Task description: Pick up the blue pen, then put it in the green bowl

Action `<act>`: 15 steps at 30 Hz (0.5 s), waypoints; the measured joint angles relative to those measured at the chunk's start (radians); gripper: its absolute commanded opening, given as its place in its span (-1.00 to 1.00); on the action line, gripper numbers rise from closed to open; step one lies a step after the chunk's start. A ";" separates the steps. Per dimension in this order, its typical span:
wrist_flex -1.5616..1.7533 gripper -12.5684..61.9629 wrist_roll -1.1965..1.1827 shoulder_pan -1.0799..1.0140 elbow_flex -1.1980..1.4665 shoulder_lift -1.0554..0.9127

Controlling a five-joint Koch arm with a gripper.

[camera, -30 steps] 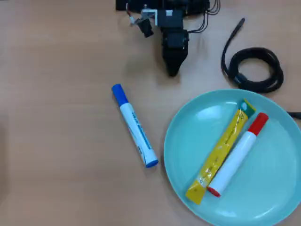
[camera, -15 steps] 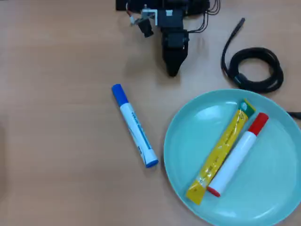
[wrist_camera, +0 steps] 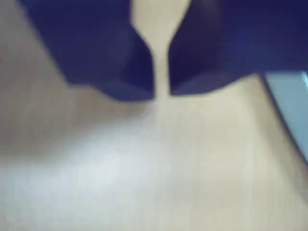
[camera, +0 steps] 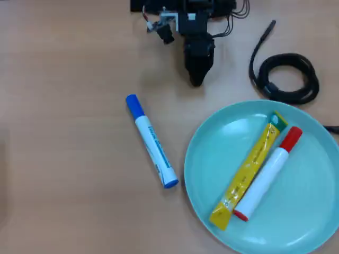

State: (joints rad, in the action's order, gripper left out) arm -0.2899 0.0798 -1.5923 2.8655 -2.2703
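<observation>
On the table (camera: 63, 159), the blue pen (camera: 152, 142) lies diagonally, cap upper-left.

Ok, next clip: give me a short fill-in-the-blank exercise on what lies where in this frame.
1. The blue pen lies on the ____, outside the green bowl.
2. In the bowl, beside the yellow packet, lies a white marker with a ____ cap.
3. In the overhead view, the coiled black cable lies to the ____ of the gripper.
4. The gripper's jaws are nearly closed and hold ____.

Missing words: table; red; right; nothing
</observation>
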 measured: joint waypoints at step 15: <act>-0.514 -0.79 -0.002 0.140 -0.351 0.000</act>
State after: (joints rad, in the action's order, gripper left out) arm -0.8038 0.0782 -1.4527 2.5142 -2.2703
